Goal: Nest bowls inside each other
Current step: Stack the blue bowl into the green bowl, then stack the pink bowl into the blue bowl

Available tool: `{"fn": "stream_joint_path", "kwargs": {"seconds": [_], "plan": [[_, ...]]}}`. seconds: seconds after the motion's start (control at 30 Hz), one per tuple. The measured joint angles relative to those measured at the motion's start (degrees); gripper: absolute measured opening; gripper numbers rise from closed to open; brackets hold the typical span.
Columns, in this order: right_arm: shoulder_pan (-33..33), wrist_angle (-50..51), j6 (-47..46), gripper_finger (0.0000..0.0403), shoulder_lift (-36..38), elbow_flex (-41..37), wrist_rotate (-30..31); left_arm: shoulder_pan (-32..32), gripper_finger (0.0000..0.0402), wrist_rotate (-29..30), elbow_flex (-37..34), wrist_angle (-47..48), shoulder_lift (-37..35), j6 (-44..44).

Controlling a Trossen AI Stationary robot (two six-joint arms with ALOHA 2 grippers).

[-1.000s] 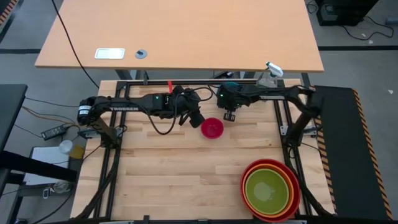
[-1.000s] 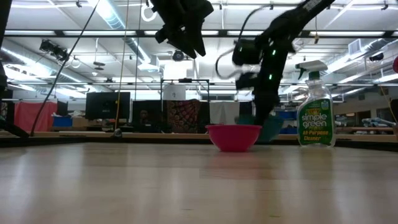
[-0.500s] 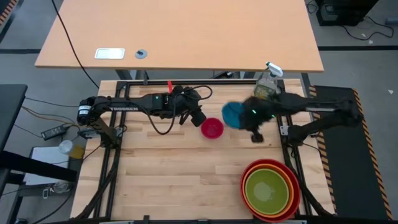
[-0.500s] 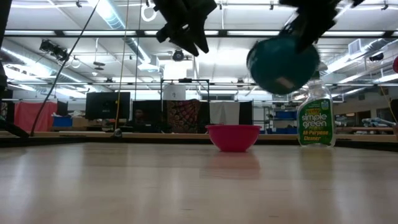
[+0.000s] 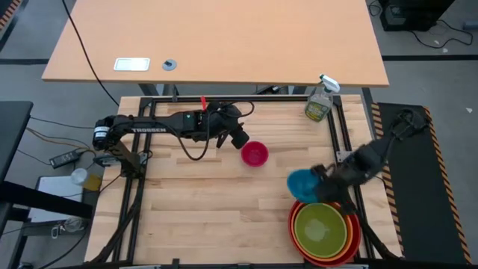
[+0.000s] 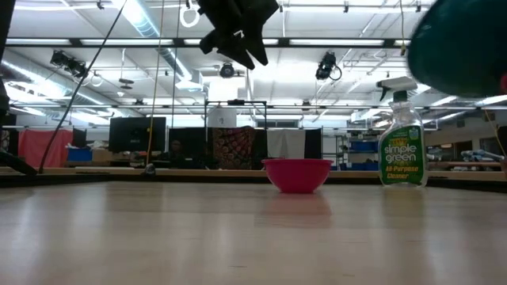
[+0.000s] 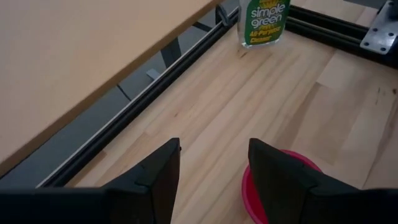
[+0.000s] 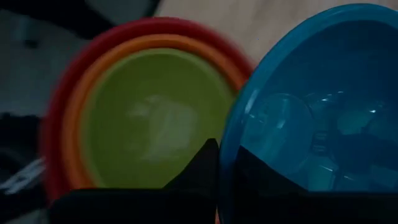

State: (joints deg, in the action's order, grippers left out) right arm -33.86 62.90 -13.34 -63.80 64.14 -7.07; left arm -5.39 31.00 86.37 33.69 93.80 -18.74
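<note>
The blue bowl (image 5: 303,183) hangs in the air just beyond the far left rim of the nested red, orange and lime green bowls (image 5: 325,228), with my right gripper (image 5: 324,179) shut on it. The low view shows it high at the right (image 6: 463,43). The magenta-pink bowl (image 5: 255,154) stands on its base mid-table. My left gripper (image 5: 239,139) hovers open above and just left of it, touching nothing; its right finger partly hides the pink rim (image 7: 314,165). My right gripper pinches the blue bowl's rim (image 8: 222,146), one finger (image 8: 205,165) outside the wall and the other showing darkly through it from inside. The fingers slant down from the table's right side. The bowl is lifted clear and tilted.
A clear spray bottle (image 5: 319,104) stands at the table's far right corner. The nested bowls sit at the near right corner, close to the frame rail (image 5: 345,161). Bare wood lies across the table's middle and left (image 5: 202,209).
My right gripper has swung from the far side beside the pink bowl toward the near right, rising and turning, and has carried the blue bowl off the table up to the nested bowls. The left gripper and pink bowl have stayed put.
</note>
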Motion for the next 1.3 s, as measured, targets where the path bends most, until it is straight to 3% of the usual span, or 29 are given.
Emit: {"fn": "stream_joint_path", "kwargs": {"seconds": [0.13, 0.3, 0.53, 0.73, 0.97, 1.07, 1.3], "plan": [[-8.78, -3.09, -7.4, 0.0023, -2.43, 0.04, 1.16, -0.4, 0.0192, 0.02, 0.0, 0.16, 0.0, -0.13], [-19.79, -4.29, -17.3, 0.0023, -6.45, 0.37, 9.37, -0.94, 0.0192, 0.03, 0.0, 0.44, 0.0, -0.13], [-28.62, -11.6, -23.64, 0.0024, -13.44, 0.37, 10.15, -0.94, 0.0192, 0.04, 0.0, 0.42, 0.0, -0.01], [-31.46, -13.74, -24.62, 0.004, -19.53, 0.37, 10.28, -1.57, 0.0192, 0.04, 0.0, 0.17, 0.0, 0.07], [-31.3, -12.78, -35.02, 0.0073, -24.69, 0.37, 10.07, -1.57, 0.0192, -0.89, -0.02, -1.88, 0.0, 0.1], [-31.32, -15.26, -35.51, 0.0095, -24.75, 0.37, 9.09, -1.57, 0.0192, -3.8, -0.02, -2.87, 0.0, 1.44], [-31.3, -17.3, -42.46, 0.017, -19.86, 0.37, 10.06, -1.77, 0.0192, -4.2, -0.02, -3.06, 0.0, 4.42]]}}
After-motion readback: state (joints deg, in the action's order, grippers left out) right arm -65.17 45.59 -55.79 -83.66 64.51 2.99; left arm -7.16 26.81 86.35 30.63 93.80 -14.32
